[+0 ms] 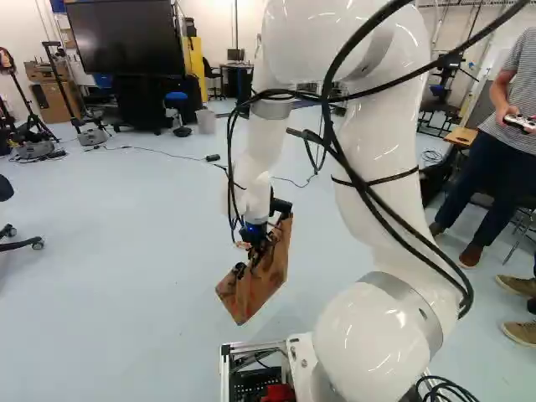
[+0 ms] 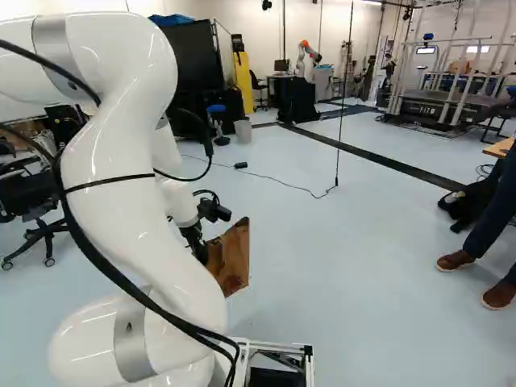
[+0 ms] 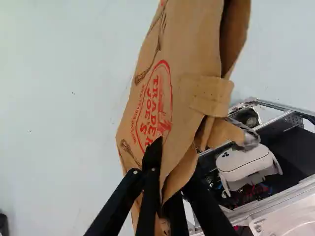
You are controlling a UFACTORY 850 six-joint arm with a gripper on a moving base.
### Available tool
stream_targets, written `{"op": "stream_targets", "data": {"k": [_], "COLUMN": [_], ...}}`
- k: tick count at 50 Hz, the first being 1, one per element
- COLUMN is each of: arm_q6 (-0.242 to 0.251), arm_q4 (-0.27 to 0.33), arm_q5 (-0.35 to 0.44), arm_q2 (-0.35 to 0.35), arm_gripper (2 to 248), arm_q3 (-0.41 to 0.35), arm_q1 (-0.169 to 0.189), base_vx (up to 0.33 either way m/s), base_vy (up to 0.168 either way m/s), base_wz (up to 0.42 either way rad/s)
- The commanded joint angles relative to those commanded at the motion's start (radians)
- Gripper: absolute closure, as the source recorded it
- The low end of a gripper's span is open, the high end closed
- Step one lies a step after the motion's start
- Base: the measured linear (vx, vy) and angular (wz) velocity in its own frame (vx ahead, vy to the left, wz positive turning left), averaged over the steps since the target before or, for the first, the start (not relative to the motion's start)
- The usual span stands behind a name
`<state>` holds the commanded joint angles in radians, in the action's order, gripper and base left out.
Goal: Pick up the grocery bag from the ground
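Ahead of the moving base [image 1: 251, 345], the brown paper grocery bag [image 1: 264, 280] is held at a slant by the gripper [image 1: 255, 243], seemingly clear of the pale floor [image 1: 109, 251]. In the wrist view, the jaws are seen clamped on the bag, a dark finger [image 3: 153, 160] being laid over its printed face while the other is partly hidden behind the paper. The bag is flattened and creased, with red printing on one side and a folded paper strip [image 3: 211, 93] near an edge. The arm [image 1: 385, 167] is bent above the base, and black cables are looped along it. Beyond the bag in the wrist view, a white device [image 3: 246, 160] is shown inside the base's metal frame. At the back of the left base view, a large screen [image 1: 126, 38] is placed near a wastebasket [image 1: 206, 121]. Across the floor of the right base view a thin cable [image 2: 274, 179] is stretched, and another robot [image 2: 303, 60] is visible farther back, with a railed platform [image 2: 443, 109] to its right.
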<state>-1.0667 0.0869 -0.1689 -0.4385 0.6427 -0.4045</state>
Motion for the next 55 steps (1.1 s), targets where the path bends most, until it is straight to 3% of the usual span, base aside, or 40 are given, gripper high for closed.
{"op": "stream_targets", "data": {"k": [55], "arm_q6": [0.0], "arm_q4": [0.0], "arm_q5": [0.0], "arm_q2": [0.299], "arm_gripper": [229], "arm_q3": [-0.134], "arm_q1": [0.0], "base_vx": [0.0], "base_vy": [0.0], "base_wz": [0.0]}}
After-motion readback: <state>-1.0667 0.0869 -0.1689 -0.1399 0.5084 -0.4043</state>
